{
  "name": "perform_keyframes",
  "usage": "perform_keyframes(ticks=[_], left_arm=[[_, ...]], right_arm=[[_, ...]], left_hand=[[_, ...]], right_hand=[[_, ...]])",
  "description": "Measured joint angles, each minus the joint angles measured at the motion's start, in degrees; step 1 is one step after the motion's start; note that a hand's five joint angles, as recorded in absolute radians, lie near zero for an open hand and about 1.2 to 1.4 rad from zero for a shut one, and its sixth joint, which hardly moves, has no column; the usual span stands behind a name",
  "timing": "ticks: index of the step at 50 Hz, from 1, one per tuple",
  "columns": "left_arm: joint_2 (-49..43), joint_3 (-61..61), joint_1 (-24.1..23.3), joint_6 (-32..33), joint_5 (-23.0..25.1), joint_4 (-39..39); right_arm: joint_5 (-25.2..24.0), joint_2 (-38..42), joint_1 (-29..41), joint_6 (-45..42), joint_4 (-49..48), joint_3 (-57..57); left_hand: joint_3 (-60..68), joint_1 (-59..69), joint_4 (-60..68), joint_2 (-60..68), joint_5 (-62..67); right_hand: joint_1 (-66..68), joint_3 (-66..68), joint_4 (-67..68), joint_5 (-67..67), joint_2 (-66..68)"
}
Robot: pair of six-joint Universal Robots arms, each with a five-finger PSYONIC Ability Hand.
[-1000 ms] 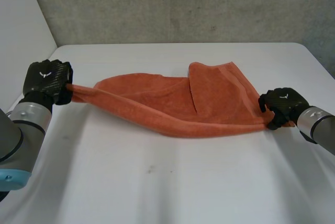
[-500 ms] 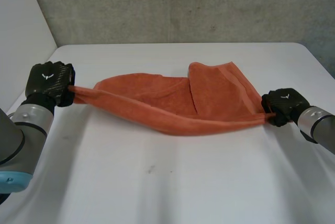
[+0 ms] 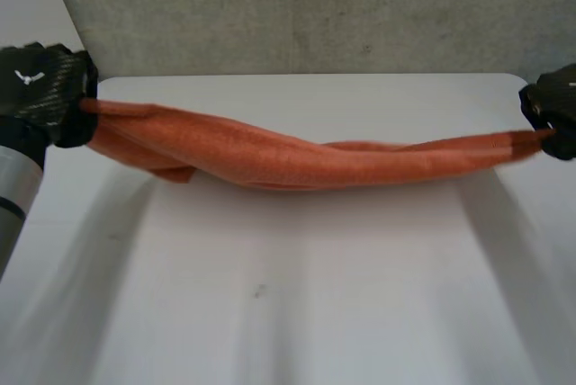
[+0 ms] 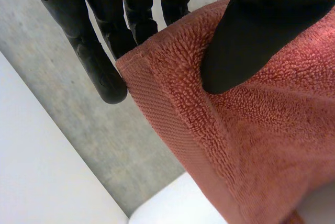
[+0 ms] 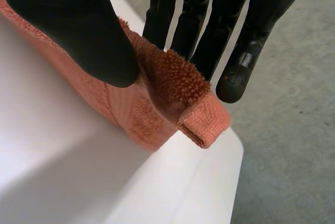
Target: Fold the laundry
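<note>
Orange towel (image 3: 297, 158) hangs strung betw. the two hands above the white table (image 3: 297, 313), bunched into a long rope-like band w/ a twist right of centre and a sag toward the left end; can't tell whether the lowest fold brushes the table. Left hand (image 3: 40, 93) has the towel's left end, out by the table's far-left corner; right hand (image 3: 555, 108) has the right end by the far-right corner. In the left wrist view the thumb (image 4: 251, 41) presses the terry against the fingers (image 4: 104, 51) behind it, clamped at a hemmed corner; in the right wrist view thumb (image 5: 78, 30) and straight fingers (image 5: 241, 51) pinch a rolled-over corner, w/ only a small tab of cloth past the pinch; so both hands are clamped on the towel, one end each. Step in hand, as I judge it: lift & stretch so the cloth opens before it's laid flat; early in the task, no neat fold made yet. To do it well: hands level, tension even, not harder, since the right pinch looks shallow & could slip; let the hanging layers drop free so the twist undoes itself; then lower so the loose edge meets the table first, and draw both hands back together so the towel spreads w/o bunching.
</note>
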Motion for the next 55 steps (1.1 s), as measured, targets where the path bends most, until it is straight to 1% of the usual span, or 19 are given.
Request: perform_keyframes(ticks=[5,10,15,18,21,23,25,27,29,30,31,33,34,35,38,42,45,50,55], left_arm=[[3.4,-0.1,0.1,0.2,0.0,-5.0],[1.6,-0.4,0.3,0.9,0.0,-10.0],[-5.6,-0.2,0.4,3.4,0.0,-11.8],[-13.2,1.6,0.5,6.5,-0.1,-11.7],[-17.0,3.6,0.5,8.1,-0.2,-11.4],[-23.4,9.5,0.4,10.8,-0.3,-10.8],[-25.4,12.5,0.4,11.6,-0.3,-10.6],[-28.4,19.4,0.0,12.5,-0.5,-10.3],[-29.0,21.3,-0.1,12.6,-0.5,-10.2],[-29.9,26.7,-0.5,12.6,-0.6,-9.8],[-30.3,32.8,-0.9,12.0,-0.7,-8.8],[-30.3,34.9,-1.0,11.6,-0.7,-8.2],[-29.8,41.3,-1.6,9.3,-0.9,-5.2],[-29.4,43.1,-1.7,8.0,-1.0,-3.5],[-27.3,46.9,-1.9,3.2,-1.4,3.0],[-24.6,45.6,-1.9,-2.2,-2.1,10.6],[-23.7,41.6,-1.8,-4.3,-2.3,13.5],[-24.4,34.9,-1.7,-4.9,-2.2,14.8],[-28.5,26.7,-1.6,-4.7,-1.7,15.0]], right_arm=[[0.4,-3.4,0.1,-6.3,8.2,2.3],[1.5,-2.6,0.5,-11.2,11.6,5.4],[4.5,4.2,0.7,-13.0,10.5,6.3],[7.4,12.1,1.2,-12.8,8.4,3.8],[8.6,15.6,1.8,-12.4,7.3,1.6],[10.5,21.5,3.5,-10.7,5.1,-4.2],[11.2,23.7,4.5,-9.4,3.9,-7.7],[12.4,26.7,6.2,-5.7,1.1,-15.7],[12.7,27.2,6.6,-4.7,0.4,-17.7],[13.0,27.9,7.3,-2.4,-1.4,-21.6],[13.4,27.9,8.4,2.5,-6.1,-28.2],[13.5,27.7,8.6,3.8,-7.5,-29.5],[13.5,25.3,9.1,9.1,-14.3,-33.2],[13.5,24.0,9.2,11.0,-17.0,-33.7],[13.2,18.1,9.1,16.6,-25.9,-32.6],[12.1,12.5,8.9,20.2,-32.5,-27.2],[10.5,11.1,8.9,20.7,-33.3,-22.1],[8.0,12.5,9.1,19.9,-31.8,-15.7],[6.0,17.4,9.3,17.0,-30.1,-10.2]], left_hand=[[0.0,0.0,0.0,0.0,0.0],[0.0,0.0,0.0,0.0,0.0],[0.0,0.0,0.0,0.0,0.0],[0.0,0.0,0.0,0.0,0.0],[0.0,0.0,0.0,0.0,0.0],[0.0,0.0,0.0,0.0,0.0],[0.0,0.0,0.0,0.0,0.0],[0.0,0.0,0.0,0.0,0.0],[0.0,0.0,0.0,0.0,0.0],[0.0,0.0,0.0,0.0,0.0],[0.0,0.0,0.0,0.0,0.0],[0.0,0.0,0.0,0.0,0.0],[0.0,0.0,0.0,0.0,0.0],[0.0,0.0,0.0,0.0,0.0],[0.0,0.0,0.0,0.0,0.0],[0.0,0.0,0.0,0.0,0.0],[0.0,0.0,0.0,0.0,0.0],[0.0,0.0,0.0,0.0,0.0],[0.0,0.0,0.0,0.0,0.0]], right_hand=[[0.0,0.0,0.0,0.1,0.0],[0.0,0.0,0.0,0.1,0.0],[0.0,0.0,0.0,0.1,0.0],[0.0,0.0,0.0,0.1,0.0],[0.0,0.0,0.0,0.1,0.0],[0.0,0.0,0.0,0.1,0.0],[0.0,0.0,0.0,0.1,0.0],[0.0,0.0,0.0,0.1,0.0],[0.0,0.0,0.0,0.1,0.0],[0.0,0.0,0.0,0.1,0.0],[0.0,0.0,0.0,0.1,0.0],[0.0,0.0,0.0,0.1,0.0],[0.0,0.0,0.0,0.1,0.0],[0.0,0.0,0.0,0.1,0.0],[0.0,0.0,0.0,0.1,0.0],[0.0,0.3,0.0,0.7,0.0],[0.0,0.5,0.0,0.8,0.0],[0.0,0.6,0.0,0.8,0.0],[0.0,0.6,0.0,0.8,0.0]])
